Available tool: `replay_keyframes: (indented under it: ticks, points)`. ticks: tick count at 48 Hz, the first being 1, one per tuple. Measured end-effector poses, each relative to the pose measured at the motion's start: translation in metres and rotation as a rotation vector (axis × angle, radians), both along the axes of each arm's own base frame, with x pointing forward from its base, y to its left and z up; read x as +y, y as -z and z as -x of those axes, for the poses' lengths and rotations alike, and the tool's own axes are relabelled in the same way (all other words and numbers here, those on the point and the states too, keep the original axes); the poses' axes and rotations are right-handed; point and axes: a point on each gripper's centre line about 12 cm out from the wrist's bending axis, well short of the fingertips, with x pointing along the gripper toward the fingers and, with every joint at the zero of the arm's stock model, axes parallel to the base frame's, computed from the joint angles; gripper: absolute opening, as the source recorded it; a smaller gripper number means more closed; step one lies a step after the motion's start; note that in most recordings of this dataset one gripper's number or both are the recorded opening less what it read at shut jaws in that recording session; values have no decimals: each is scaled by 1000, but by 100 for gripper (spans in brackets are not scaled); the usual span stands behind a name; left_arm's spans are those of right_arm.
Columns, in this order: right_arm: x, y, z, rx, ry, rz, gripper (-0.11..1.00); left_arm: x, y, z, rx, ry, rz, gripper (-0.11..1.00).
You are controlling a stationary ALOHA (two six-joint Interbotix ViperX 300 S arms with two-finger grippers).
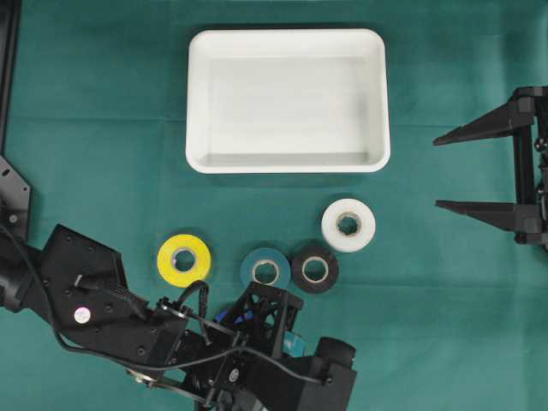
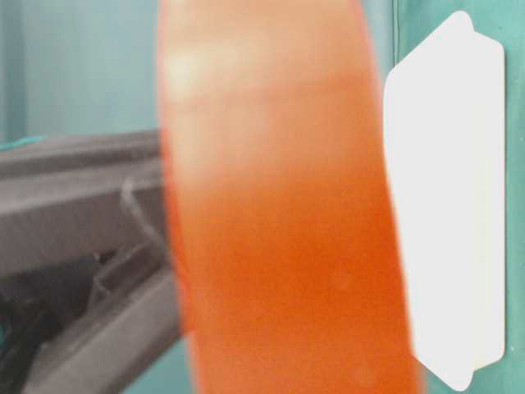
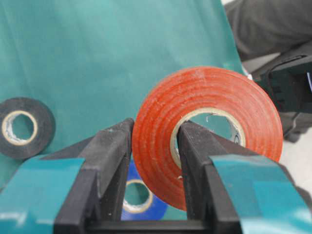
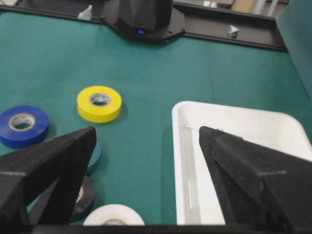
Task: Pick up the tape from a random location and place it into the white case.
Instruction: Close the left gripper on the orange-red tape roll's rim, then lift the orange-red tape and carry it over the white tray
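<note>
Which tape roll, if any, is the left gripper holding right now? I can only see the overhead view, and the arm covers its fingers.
Observer: The left gripper is shut on the orange tape; one finger sits through the roll's core, the other outside it.
Operator: Thank you. Is anything beneath it?
Observer: A blue tape lies on the cloth directly below the fingers.
Operator: And is the white case occupied?
Observer: The right wrist view shows the near part of the white case empty.
</note>
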Motion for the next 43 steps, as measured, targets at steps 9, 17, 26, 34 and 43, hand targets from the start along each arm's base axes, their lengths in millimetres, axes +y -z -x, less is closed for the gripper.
replay_keyframes:
  ticks: [9, 17, 26, 34, 43]
  points:
    - [0, 0, 0, 2, 0, 0, 91, 0, 0, 0, 0, 0, 0, 24]
    - [0, 0, 0, 0, 0, 2, 91, 0, 0, 0, 1, 0, -1, 24]
    - [0, 1, 0, 3, 0, 0, 91, 0, 0, 0, 0, -1, 1, 24]
    - [0, 0, 0, 2, 0, 0, 91, 2, 0, -1, 1, -5, -1, 24]
    - [0, 1, 0, 6, 0, -2, 91, 25, 2, -8, 7, -54, -4, 24]
